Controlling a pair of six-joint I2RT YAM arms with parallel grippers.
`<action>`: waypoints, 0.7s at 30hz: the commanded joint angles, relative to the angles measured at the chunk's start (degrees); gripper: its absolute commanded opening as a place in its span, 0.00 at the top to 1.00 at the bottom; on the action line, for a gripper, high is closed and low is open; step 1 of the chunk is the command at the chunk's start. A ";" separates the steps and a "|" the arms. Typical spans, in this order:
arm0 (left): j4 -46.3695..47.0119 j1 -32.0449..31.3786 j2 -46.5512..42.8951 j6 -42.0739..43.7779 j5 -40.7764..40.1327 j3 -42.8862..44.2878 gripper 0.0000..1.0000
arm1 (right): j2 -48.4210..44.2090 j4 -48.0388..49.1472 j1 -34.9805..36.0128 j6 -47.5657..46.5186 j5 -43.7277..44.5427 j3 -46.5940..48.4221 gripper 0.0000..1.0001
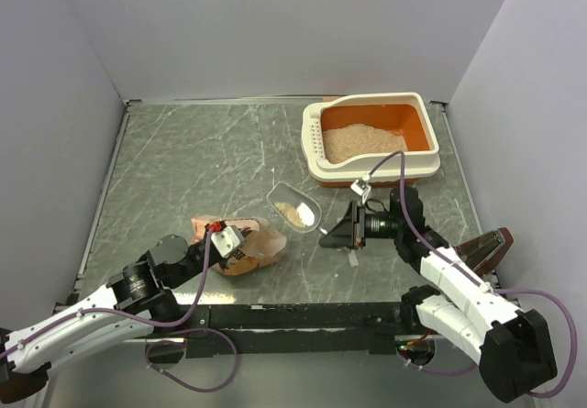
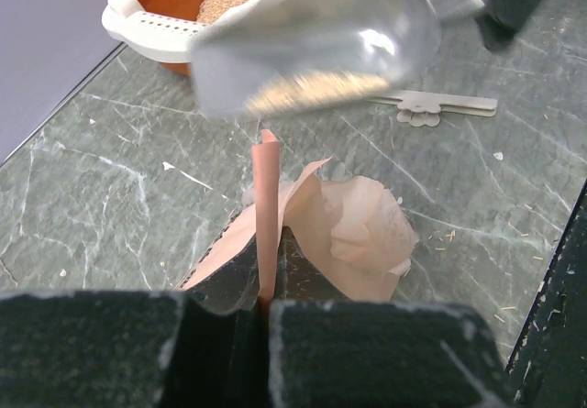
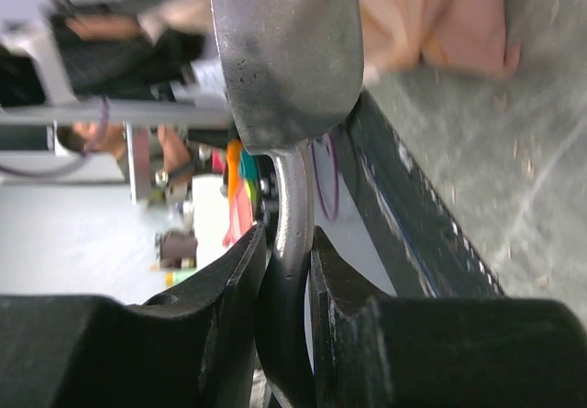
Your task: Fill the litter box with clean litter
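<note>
A robotics lab test cell: plain pale panels box in a grey marbled table on three sides, purple cabling trails along the frame's bottom, and cluttered gear fills the wrist view's left.

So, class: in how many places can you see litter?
2: clean litter heaped in the litter box, far right; some in the scoop, mid-table. The bag may hide more.

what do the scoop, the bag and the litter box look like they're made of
The scoop looks like metal: dull grey with soft reflections. The bag seems paper: matte tan-orange, holding sharp creases. The litter box is probably moulded plastic: smooth cream rim, orange basin.
</note>
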 commanded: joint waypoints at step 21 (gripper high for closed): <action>3.55 -0.12 -1.95 -1.84 0.42 1.41 0.99 | 24.19 -26.01 -20.60 -21.95 35.45 43.77 1.00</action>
